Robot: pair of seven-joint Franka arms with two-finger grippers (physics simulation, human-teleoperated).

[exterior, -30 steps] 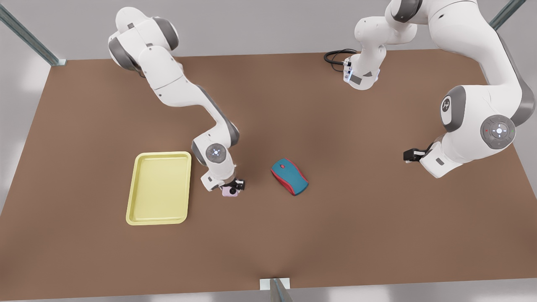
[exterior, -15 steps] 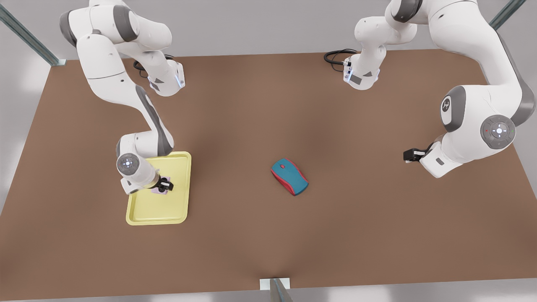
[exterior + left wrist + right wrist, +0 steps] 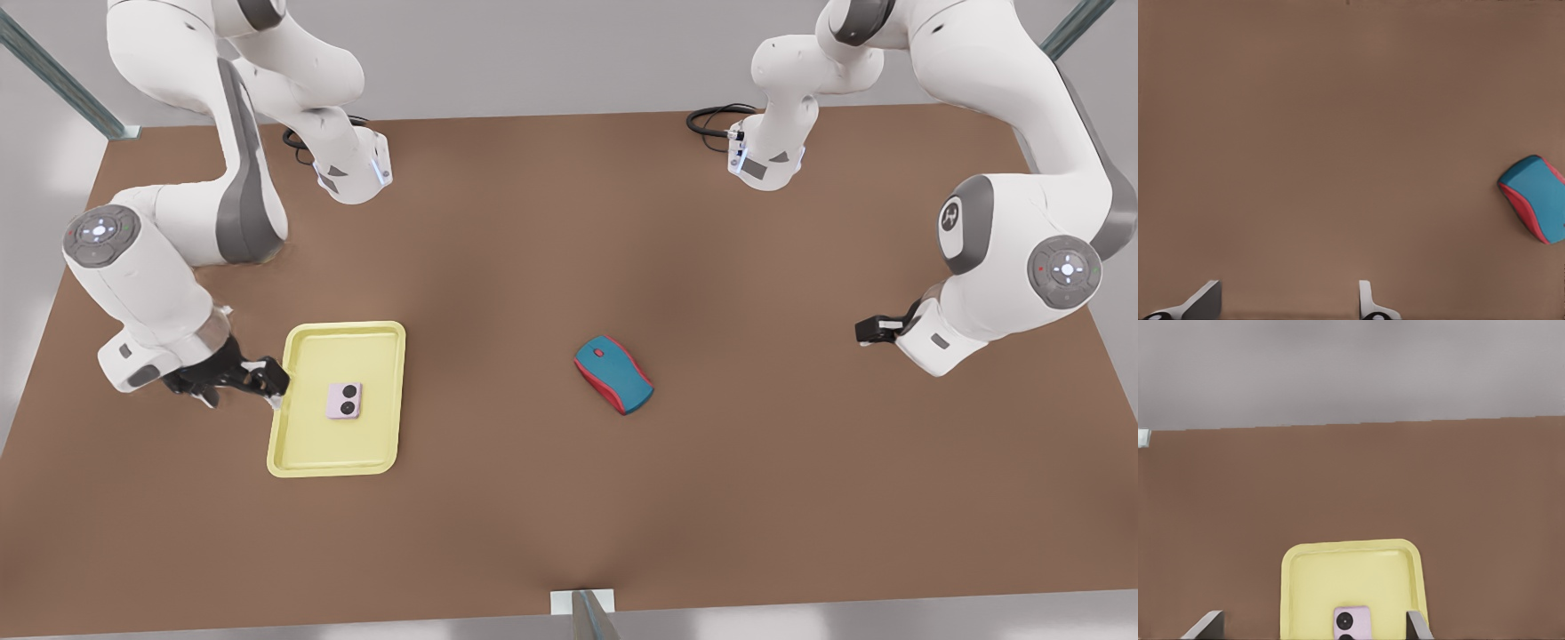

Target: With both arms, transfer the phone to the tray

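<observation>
- Front view: the small pale pink, nearly square phone (image 3: 344, 401) is lying flat inside the pale yellow shallow rectangular tray (image 3: 302, 453). The right gripper (image 3: 244, 378) is being held spread and empty just beside the tray's rim, on the front view's left; a stray sweep could nudge the tray along the brown table (image 3: 569, 516).
- Left wrist view: the left gripper (image 3: 1288, 303) is waiting with fingers parted, holding nothing, near the teal-and-red computer mouse (image 3: 1535, 199).
- Right wrist view: the phone (image 3: 1353, 624) is being framed between the parted fingers (image 3: 1417, 625), within the tray (image 3: 1351, 553).

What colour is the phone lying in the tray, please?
Pale pink, with two black lenses; the phone shows best in the front view, inside the yellow tray.
</observation>
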